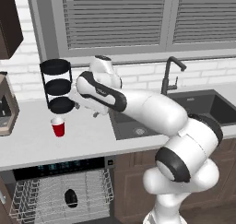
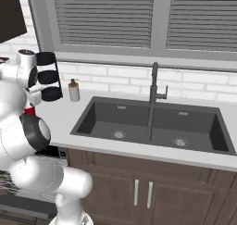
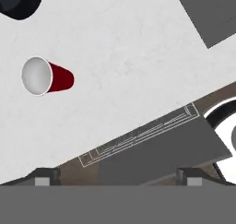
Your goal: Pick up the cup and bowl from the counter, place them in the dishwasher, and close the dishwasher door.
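Going left to right from the tiered stand: we've got the red cup standing upright on the counter, just in front of the stand's bottom tray and apart from it, with bare countertop all around and a good stretch between it and the counter's front edge. Below that edge the dishwasher is open, white rack pulled out, and the black bowl sits in the rack near the middle. Right of the stand, our gripper hangs above the counter with its jaws spread wide, nothing between them; in the hand view the cup is off to one side of it, not between the tips. Further right comes the sink, its near-left corner close to the arm, then the faucet, with the soap bottle by the back wall.
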{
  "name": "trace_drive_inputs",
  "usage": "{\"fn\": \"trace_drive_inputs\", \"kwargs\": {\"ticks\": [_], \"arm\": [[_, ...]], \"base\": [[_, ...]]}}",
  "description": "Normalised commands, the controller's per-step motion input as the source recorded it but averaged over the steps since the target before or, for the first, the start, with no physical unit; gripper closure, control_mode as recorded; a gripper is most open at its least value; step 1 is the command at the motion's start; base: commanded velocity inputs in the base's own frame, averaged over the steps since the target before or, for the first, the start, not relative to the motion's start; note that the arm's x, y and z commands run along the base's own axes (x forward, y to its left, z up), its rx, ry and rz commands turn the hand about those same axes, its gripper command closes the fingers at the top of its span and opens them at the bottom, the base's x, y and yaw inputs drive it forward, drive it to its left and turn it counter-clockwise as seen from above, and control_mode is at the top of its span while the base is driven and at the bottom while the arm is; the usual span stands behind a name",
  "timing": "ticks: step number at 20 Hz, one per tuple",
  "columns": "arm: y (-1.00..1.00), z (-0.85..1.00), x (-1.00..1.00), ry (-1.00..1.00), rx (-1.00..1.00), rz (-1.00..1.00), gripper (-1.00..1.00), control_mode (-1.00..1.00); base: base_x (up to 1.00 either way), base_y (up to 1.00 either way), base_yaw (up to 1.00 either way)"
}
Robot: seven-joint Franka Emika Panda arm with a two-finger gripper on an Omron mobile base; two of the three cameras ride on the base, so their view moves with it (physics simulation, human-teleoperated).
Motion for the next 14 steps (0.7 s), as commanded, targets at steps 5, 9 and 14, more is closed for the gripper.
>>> {"fn": "trace_drive_inputs", "kwargs": {"ticks": [5, 9, 14], "arm": [[0.21, -0.70, 0.00, 0.20, -0.02, 0.00, -1.00, -1.00], [0.37, -0.10, 0.04, 0.11, 0.00, 0.01, -1.00, -1.00], [0.20, 0.03, 0.25, 0.00, 0.00, 0.01, -1.00, -1.00]], "base": [[0.00, 0.00, 0.00], [0.00, 0.00, 0.00], [0.00, 0.00, 0.00]]}}
